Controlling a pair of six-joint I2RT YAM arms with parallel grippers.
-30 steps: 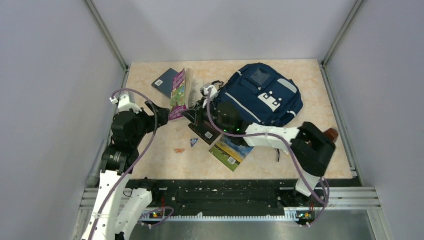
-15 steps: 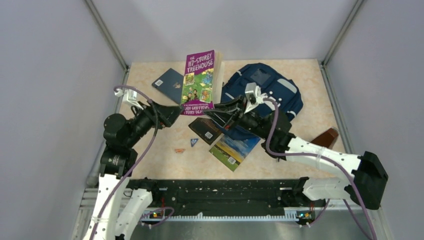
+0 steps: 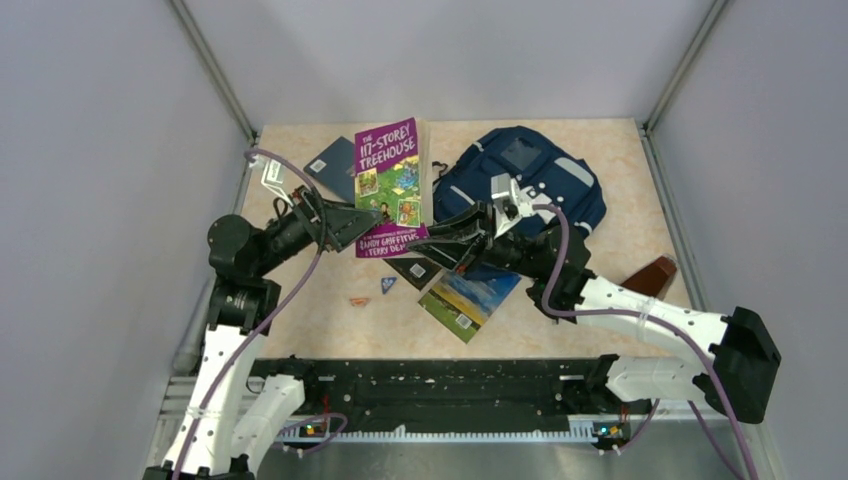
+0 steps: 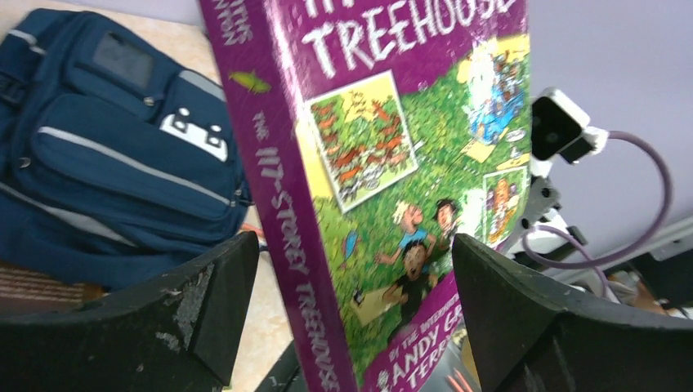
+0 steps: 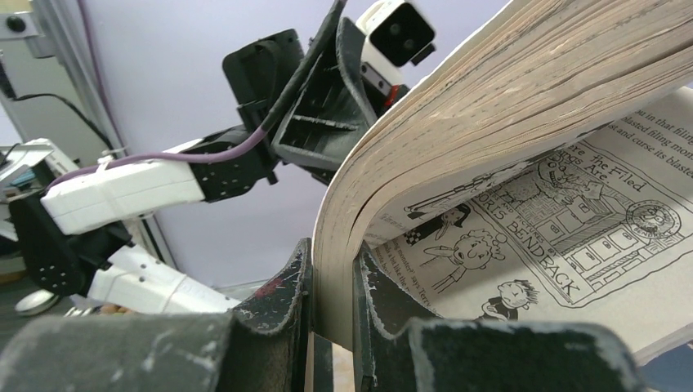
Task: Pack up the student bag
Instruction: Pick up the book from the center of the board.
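The navy student bag point(image 3: 560, 180) lies flat, front pockets facing up.

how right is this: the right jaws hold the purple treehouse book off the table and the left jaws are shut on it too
Wrong on the left jaws: the left wrist view shows them open wide on either side of the purple treehouse book, not shut. The rest holds.

- A robot lab cell, this was: plain grey wall panels point(image 3: 90, 150) on metal corner posts point(image 3: 215, 75).
- Cabled robot arms point(image 3: 650, 318) were bolted to a rail point(image 3: 450, 385) at a beige tabletop point(image 3: 330, 330).
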